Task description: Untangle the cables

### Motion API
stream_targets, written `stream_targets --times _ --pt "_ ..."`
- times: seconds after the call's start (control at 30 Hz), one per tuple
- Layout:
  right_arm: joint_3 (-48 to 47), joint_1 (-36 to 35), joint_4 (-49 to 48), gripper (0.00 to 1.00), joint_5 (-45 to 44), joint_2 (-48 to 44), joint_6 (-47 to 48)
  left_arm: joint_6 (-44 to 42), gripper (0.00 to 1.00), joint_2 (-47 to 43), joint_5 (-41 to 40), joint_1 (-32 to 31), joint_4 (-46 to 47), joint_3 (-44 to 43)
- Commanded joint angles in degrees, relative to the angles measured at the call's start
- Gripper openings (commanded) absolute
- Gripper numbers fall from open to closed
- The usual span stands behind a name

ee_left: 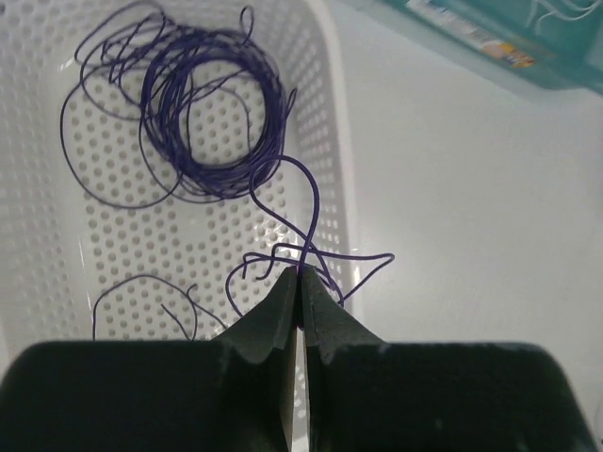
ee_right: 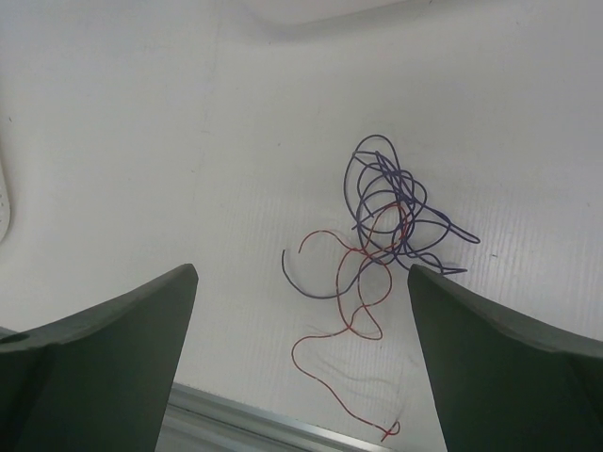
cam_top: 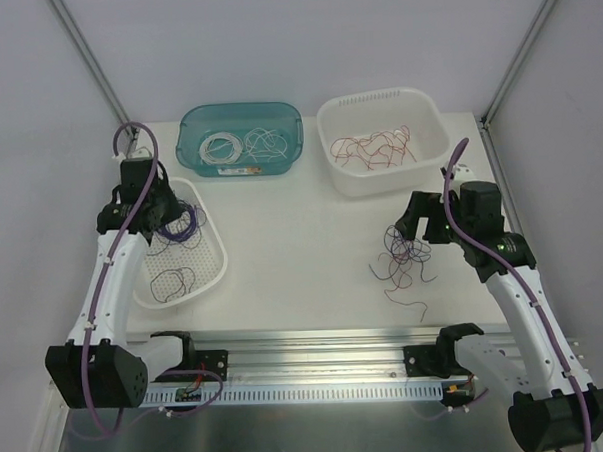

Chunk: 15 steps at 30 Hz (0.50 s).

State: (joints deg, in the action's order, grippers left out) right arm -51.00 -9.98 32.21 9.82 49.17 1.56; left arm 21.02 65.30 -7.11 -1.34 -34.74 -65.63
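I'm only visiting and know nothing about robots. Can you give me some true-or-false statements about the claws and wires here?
1. The left claw is pinching a purple wire. True.
2. The right claw is clamped on the tangle. False: it is open, above the tangle, which lies on the table.
3. The teal bin holds white wires. True.
4. The perforated basket holds white wires. False: it holds a purple coil.
5. The white tub holds red wires. True.

Top external: we look down from high at the near edge, whole surface (cam_top: 303, 256) in view. Left wrist: close, facing down into the perforated basket (ee_left: 337, 141). Right wrist: farther off, facing down on the cables (ee_right: 386, 221). We find both in the top view.
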Motion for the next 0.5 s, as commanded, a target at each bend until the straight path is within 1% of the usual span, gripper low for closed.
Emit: stream_targets --times 0.0,0.07,0.13,0.17,0.23,0.27,0.33,0.4,0.47 --pt "-1.73 -0.39 1.98 0.99 -0.51 -0.56 0.81 3.06 0.00 -2.80 -0.96 2.38 -1.65 5.22" --pt "-1.38 -0.39 2.33 1.00 -0.33 -0.30 0.72 4.03 0.00 -3.94 -2.55 3.01 -1.56 7.34" --pt "-1.20 -0.39 2.86 1.00 -0.42 0.22 0.64 4.38 0.01 -4.74 -2.38 3.10 -1.65 9.81" --pt "-1.12 -0.48 3.65 0.99 -0.68 1.01 0.20 4.65 0.17 -5.52 -2.38 3.10 -1.56 10.51" --pt "-0.59 -0.39 4.53 1.00 -3.22 1.80 -0.85 4.56 0.37 -6.41 -2.81 3.10 -1.73 12.36" --pt "-0.33 -0.39 5.23 1.00 -3.84 2.51 -1.29 4.47 0.60 -7.37 -3.08 3.10 -1.82 12.71" --pt "-0.06 -0.30 6.63 0.99 -6.04 5.14 -3.49 3.86 0.77 -8.69 -3.00 3.10 -1.73 13.42" --pt "0.37 -0.31 7.78 0.98 -7.62 6.64 -5.33 2.64 0.89 -9.40 -2.29 3.10 -1.73 13.07" --pt "0.99 -0.31 7.52 0.95 -7.89 7.87 -6.92 1.84 0.94 -10.45 -0.63 3.10 -1.82 12.63"
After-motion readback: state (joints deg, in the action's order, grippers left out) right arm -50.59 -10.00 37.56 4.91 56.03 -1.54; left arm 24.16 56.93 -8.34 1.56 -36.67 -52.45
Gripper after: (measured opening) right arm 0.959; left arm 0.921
